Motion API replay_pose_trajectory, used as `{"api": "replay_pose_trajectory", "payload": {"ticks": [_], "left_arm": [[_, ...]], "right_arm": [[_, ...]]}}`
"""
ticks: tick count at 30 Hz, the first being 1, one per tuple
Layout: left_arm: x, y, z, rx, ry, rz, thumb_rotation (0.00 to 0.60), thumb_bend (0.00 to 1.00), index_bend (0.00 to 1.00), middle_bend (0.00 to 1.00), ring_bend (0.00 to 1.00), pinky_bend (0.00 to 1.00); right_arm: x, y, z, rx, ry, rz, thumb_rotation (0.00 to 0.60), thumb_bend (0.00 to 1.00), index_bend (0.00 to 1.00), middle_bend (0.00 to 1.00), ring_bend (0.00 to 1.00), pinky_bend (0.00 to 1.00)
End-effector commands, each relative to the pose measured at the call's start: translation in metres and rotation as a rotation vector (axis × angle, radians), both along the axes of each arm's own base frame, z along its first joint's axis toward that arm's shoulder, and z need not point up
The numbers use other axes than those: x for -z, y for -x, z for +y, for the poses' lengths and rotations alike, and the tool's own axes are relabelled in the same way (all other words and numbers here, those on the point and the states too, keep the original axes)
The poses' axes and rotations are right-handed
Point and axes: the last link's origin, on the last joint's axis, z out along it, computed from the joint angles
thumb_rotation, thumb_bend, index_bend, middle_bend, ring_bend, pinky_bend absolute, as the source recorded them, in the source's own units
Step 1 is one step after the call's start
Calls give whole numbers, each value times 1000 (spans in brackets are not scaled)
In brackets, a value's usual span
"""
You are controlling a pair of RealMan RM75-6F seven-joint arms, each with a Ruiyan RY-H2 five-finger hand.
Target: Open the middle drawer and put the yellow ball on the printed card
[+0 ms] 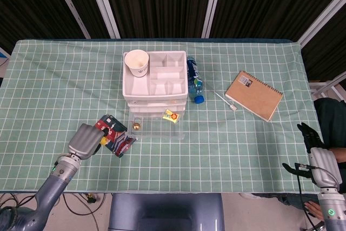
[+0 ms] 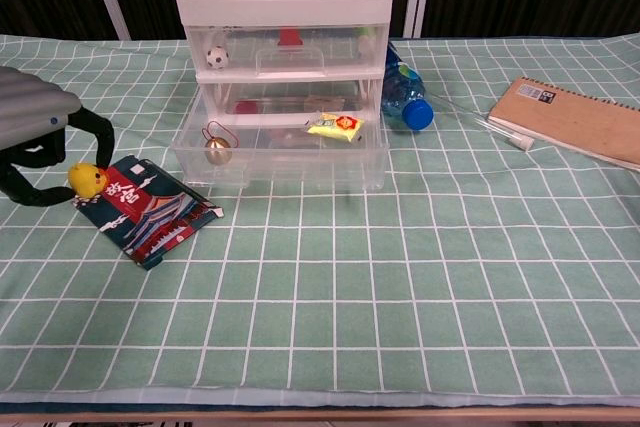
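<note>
From up top, the left hand [image 1: 85, 140] sits over the left edge of the printed card [image 1: 114, 132], with a bit of the yellow ball [image 1: 101, 142] peeking out at its fingers. The white drawer unit [image 1: 156, 79] has its middle drawer [image 1: 158, 124] pulled out; there's a small gold ball [image 1: 137, 126] and a yellow packet [image 1: 172, 116] inside. A paper cup [image 1: 137, 62] sits in the top tray, a blue-capped bottle [image 1: 194, 81] lies beside the unit, and a brown notebook [image 1: 253, 95] is off to the right. The right hand [image 1: 316, 158] hangs off the table's near right corner, holding nothing.
</note>
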Motion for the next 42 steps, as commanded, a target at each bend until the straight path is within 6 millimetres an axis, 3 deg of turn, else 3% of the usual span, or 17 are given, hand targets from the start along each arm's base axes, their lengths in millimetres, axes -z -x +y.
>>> {"api": "replay_pose_trajectory", "payload": {"ticks": [1,11,23,31,37,39,41,42], "left_arm": [[10,10,1,-14,10,17,600,362,518,1000,1000,1000],[32,16,13,-18,-9,32,600,347,524,1000,1000,1000],[53,7,26,-14,-4,52,600,210,500,1000,1000,1000],[50,1,26,-14,-22,36,600,127,366,1000,1000,1000],[30,-5,20,-6,-71,-36,600,89,252,998,999,1000],[19,-6,16,0,-98,-64,600,86,215,937,961,993],[8,-6,11,6,-132,-95,600,86,164,761,838,927],[0,-5,7,6,-157,-121,600,86,136,624,730,847]], "right_arm": [[0,0,0,0,0,0,600,47,0,0,0,221],[0,0,0,-3,0,3,600,47,0,0,0,221],[0,1,-1,-1,1,1,600,48,0,0,0,221],[-1,1,-1,-2,1,2,600,47,0,0,0,221],[-1,1,0,-4,1,4,600,47,0,0,0,221],[-1,1,0,-4,1,6,600,46,0,0,0,221],[-1,1,0,-5,1,8,600,47,0,0,0,221],[-1,1,0,-6,1,10,600,47,0,0,0,221]]}}
